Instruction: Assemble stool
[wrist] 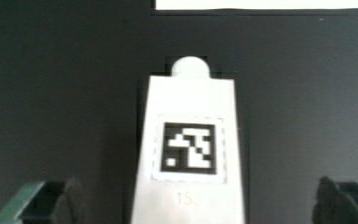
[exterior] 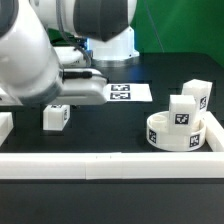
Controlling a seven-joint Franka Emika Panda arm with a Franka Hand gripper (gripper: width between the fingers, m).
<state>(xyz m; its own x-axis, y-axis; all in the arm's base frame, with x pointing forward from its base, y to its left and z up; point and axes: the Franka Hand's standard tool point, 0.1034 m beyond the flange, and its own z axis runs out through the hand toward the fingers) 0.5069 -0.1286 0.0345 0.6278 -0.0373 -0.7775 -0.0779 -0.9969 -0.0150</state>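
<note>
In the wrist view a white stool leg (wrist: 194, 130) with a black-and-white tag lies lengthwise on the dark table, its rounded peg end towards the marker board (wrist: 265, 4). My gripper (wrist: 190, 202) is open and straddles the leg; the dark fingertips (wrist: 34, 205) stand well off each side and do not touch it. In the exterior view the arm hides my fingers but not all of this leg. The round seat (exterior: 180, 132) stands at the exterior view's right, with two legs (exterior: 184, 105) behind or in it. The leg (exterior: 55, 116) under my gripper is at the left.
The marker board (exterior: 125, 92) lies at the back middle. A long white rail (exterior: 110, 165) runs along the front, with another white rail piece (exterior: 5, 126) at the far left. My arm's body (exterior: 40, 50) fills the upper left.
</note>
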